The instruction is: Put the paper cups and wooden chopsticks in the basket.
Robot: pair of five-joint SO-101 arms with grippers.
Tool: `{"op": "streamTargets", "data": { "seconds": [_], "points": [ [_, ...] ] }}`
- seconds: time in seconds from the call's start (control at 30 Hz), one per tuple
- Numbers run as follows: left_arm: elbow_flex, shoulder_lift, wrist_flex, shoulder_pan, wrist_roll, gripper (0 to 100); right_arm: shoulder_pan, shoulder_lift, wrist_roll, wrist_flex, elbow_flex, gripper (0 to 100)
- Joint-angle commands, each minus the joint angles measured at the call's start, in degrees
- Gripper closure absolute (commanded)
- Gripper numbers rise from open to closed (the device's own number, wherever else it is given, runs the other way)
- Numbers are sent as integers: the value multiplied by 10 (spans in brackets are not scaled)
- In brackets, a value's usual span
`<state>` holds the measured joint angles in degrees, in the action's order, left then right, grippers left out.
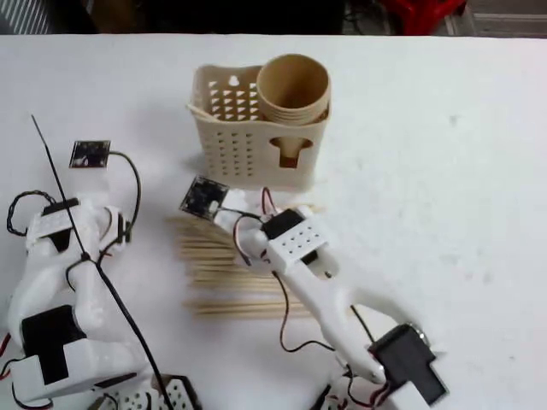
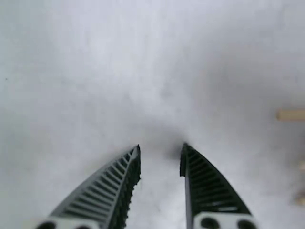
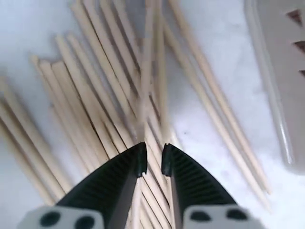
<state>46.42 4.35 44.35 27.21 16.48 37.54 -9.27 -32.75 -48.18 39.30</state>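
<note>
Several paper cups [image 1: 293, 85] nested in one stack, standing upright at one end of the perforated basket [image 1: 239, 141]. Basket upright on white worktop [image 1: 444, 171]. Many wooden chopsticks [image 1: 224, 273] loose in a flat, roughly parallel pile on the worktop just in front of the basket, one seen inside it. Right hand [image 3: 153, 156] down at the basket-side end of the pile, right over the sticks; gripping one or merely narrow, cannot tell. Left hand [image 2: 160, 155] off to the side of the pile, low over bare worktop, moderately parted, holding nothing.
</note>
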Motion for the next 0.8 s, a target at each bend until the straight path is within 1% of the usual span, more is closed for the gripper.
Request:
{"op": "streamTargets", "data": {
  "seconds": [0.0, 0.07, 0.13, 0.17, 0.23, 0.3, 0.37, 0.53, 0.7, 0.77],
  "points": [
    [-3, 1, -10, 2, 5, 849, -6, -40, 19, -6, -8, 947],
    [-3, 1, -10, 2, 6, 849, -7, -43, 18, -6, -8, 969],
    [-3, 1, -10, 2, 6, 849, -4, -41, 12, -6, -7, 967],
    [-3, 1, -10, 2, 6, 849, 1, -36, -2, -6, -2, 947],
    [-3, 1, -10, 2, 6, 849, 16, -20, -18, -1, 4, 878],
    [-3, 1, -10, 2, 6, 849, 26, 7, -21, 7, 4, 812],
    [-2, 1, -10, 2, 6, 849, 27, 35, -25, 32, 4, 787],
    [-2, 1, -10, 2, 6, 849, 23, 63, -25, 56, 4, 794],
    [-2, 1, -10, 2, 6, 849, 24, 65, -25, 59, 4, 920],
    [-2, 1, -10, 2, 6, 849, 24, 66, -25, 59, 4, 921]
  ]
}}
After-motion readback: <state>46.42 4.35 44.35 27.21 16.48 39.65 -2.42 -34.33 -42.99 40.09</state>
